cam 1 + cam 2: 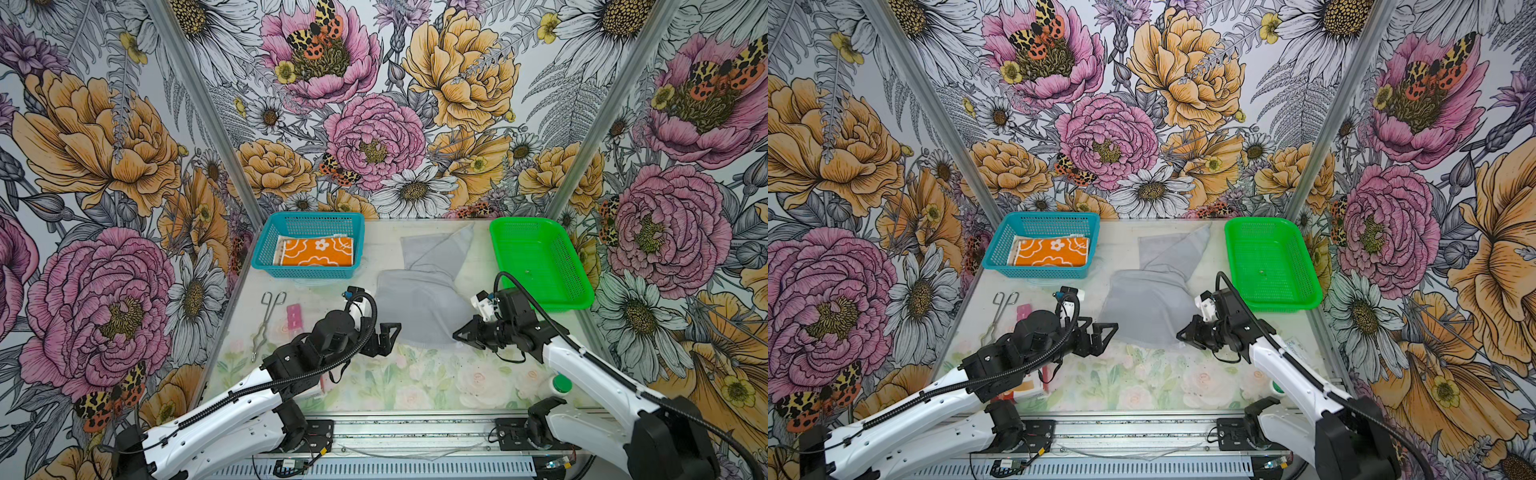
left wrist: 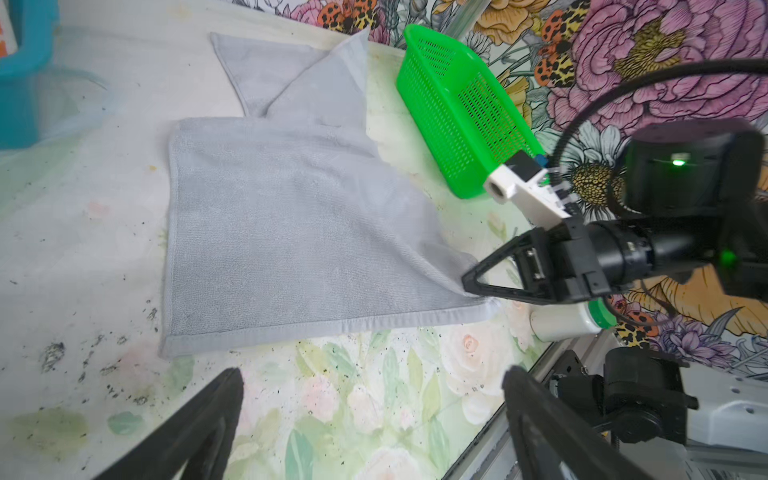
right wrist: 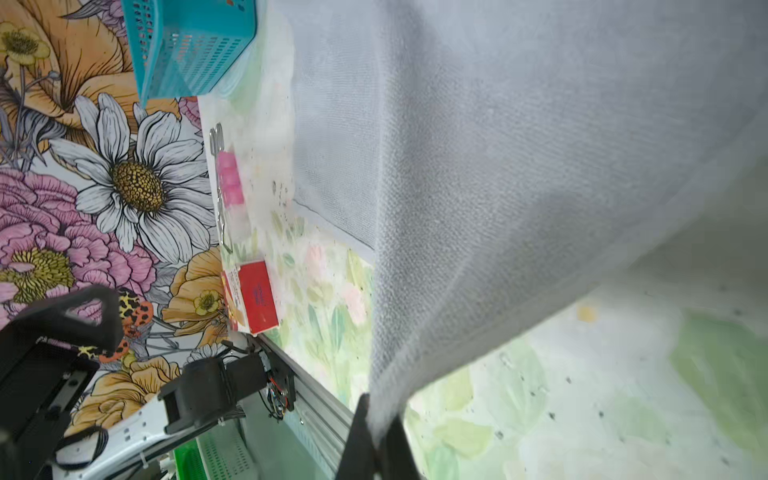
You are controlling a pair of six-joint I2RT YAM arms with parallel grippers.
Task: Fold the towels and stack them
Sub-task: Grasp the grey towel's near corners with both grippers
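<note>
The grey towel [image 1: 419, 299] [image 1: 1150, 303] lies partly folded in the middle of the table, with a pointed flap towards the back. My right gripper [image 1: 459, 333] [image 1: 1181, 333] [image 3: 378, 415] is shut on its near right corner, and the cloth [image 3: 498, 166] rises off the table there. My left gripper [image 1: 390, 332] [image 2: 372, 374] hangs open just off the towel's near left corner [image 2: 174, 345], with nothing in it. The folded orange towel [image 1: 316, 251] with white flowers rests in the blue basket [image 1: 316, 216]. A cream edge [image 1: 279, 251] shows beneath it.
An empty green basket [image 1: 536, 257] stands at the back right, close to my right arm. Metal tongs [image 1: 268, 320] and a small pink piece [image 1: 293, 316] lie at the left. A red-and-white box [image 3: 257, 295] sits under my left arm. A white bottle with a green cap [image 1: 559, 384] stands at the front right.
</note>
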